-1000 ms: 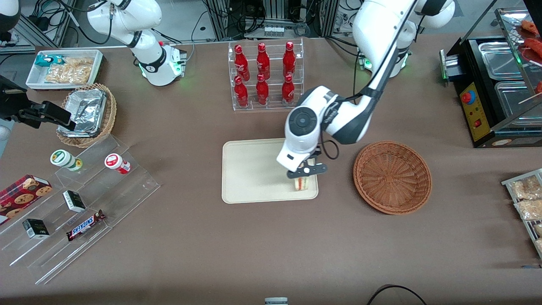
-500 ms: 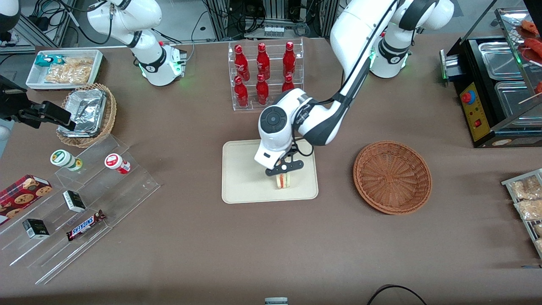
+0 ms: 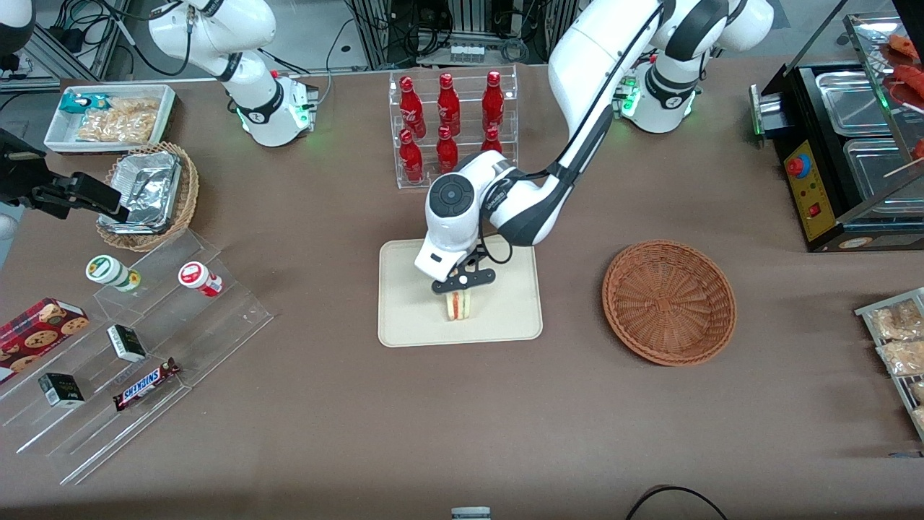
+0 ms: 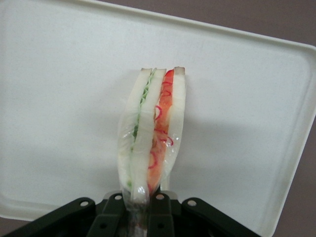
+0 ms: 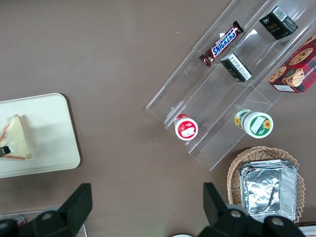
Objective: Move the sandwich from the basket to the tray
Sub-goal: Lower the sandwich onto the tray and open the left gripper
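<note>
Clamped in the gripper [image 3: 460, 290] above the smooth cream tray [image 3: 411, 318]: a wrapped triangular sandwich [image 3: 460, 306]; woven round basket [image 3: 669, 301] beside, on brown table [image 3: 462, 419].

Brown table [image 3: 325, 433]: tray [image 3: 411, 318], basket [image 3: 669, 301].

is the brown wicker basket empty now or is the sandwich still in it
Empty: the basket shows only bare weave. The pincer holds the sandwich over the tray.
</note>
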Available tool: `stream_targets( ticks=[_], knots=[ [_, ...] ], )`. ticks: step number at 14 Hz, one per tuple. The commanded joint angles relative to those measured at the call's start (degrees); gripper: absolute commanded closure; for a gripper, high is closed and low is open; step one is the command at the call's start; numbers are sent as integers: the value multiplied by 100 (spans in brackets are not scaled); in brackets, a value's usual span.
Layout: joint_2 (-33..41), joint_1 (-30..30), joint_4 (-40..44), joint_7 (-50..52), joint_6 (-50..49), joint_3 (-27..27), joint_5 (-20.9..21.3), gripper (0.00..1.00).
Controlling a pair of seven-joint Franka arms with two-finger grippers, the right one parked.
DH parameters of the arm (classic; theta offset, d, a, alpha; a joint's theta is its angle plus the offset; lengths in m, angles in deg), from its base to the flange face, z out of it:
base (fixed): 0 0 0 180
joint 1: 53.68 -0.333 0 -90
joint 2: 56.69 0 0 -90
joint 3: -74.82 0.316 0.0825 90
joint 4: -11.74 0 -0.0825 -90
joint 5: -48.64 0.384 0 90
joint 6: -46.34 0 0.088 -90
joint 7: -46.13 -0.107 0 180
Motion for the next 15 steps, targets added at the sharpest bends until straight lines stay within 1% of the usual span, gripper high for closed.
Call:
stream_targets(
  ticks=[1,2,3,4,5,7,9,12,14,15],
  knots=[
    [-135,52,163,88,20,16,-61,92],
    [-143,52,162,88,20,16,-61,88],
    [-144,52,154,88,20,16,-61,71],
    [-144,52,145,106,20,16,-69,16],
    [-126,52,154,175,12,16,-61,0],
    [-39,44,180,150,3,16,-34,0],
    [224,35,206,176,-137,33,9,0],
    [646,-44,215,124,-777,112,18,0],
    [927,-71,206,54,-1296,278,36,0],
    [1111,-71,172,-164,-1472,532,19,0]
  ],
)
